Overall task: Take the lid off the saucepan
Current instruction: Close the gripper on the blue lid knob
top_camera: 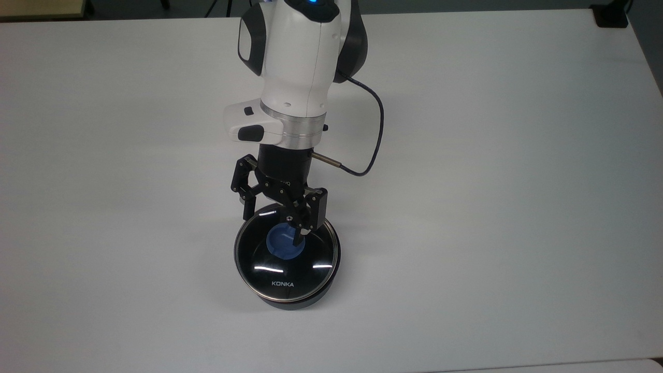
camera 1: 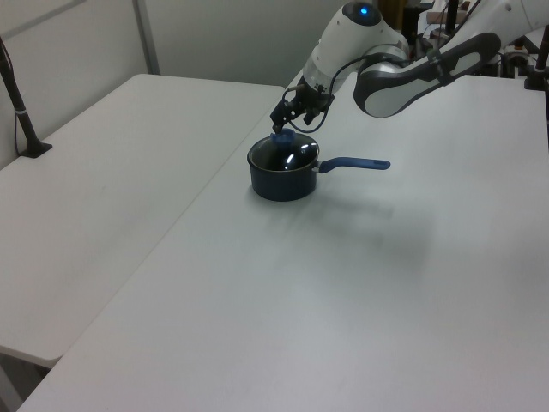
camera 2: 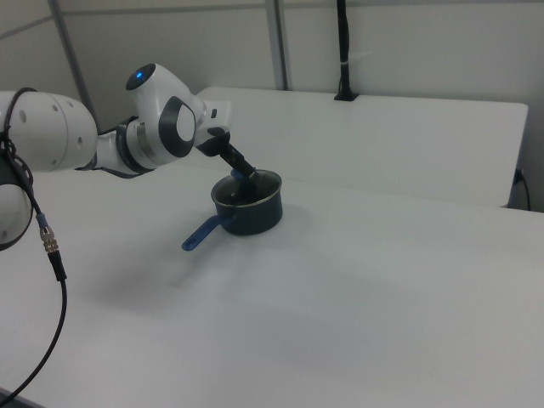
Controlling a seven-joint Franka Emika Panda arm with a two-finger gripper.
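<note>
The saucepan (top_camera: 295,300) stands on the white table, dark-walled, with its long blue handle (camera 1: 356,163) lying toward the left view's right. The glass lid (top_camera: 311,256) sits on the pan, steel-rimmed, with a blue knob (top_camera: 279,244) at centre and white "KONKA" lettering. My gripper (top_camera: 273,227) hangs open just above the lid. One fingertip (top_camera: 299,239) overlaps the knob's right edge in the top view, and the other lies over the lid's upper-left rim. In the left view the gripper (camera 1: 284,121) hovers right over the knob (camera 1: 283,136). My arm hides the handle in the top view.
A black cable (top_camera: 375,129) loops off the wrist. A second white table (camera 1: 103,189) adjoins on the left view's left, with a black clamped post (camera 1: 21,103) on it. White tabletop (top_camera: 492,207) stretches around the pan on all sides.
</note>
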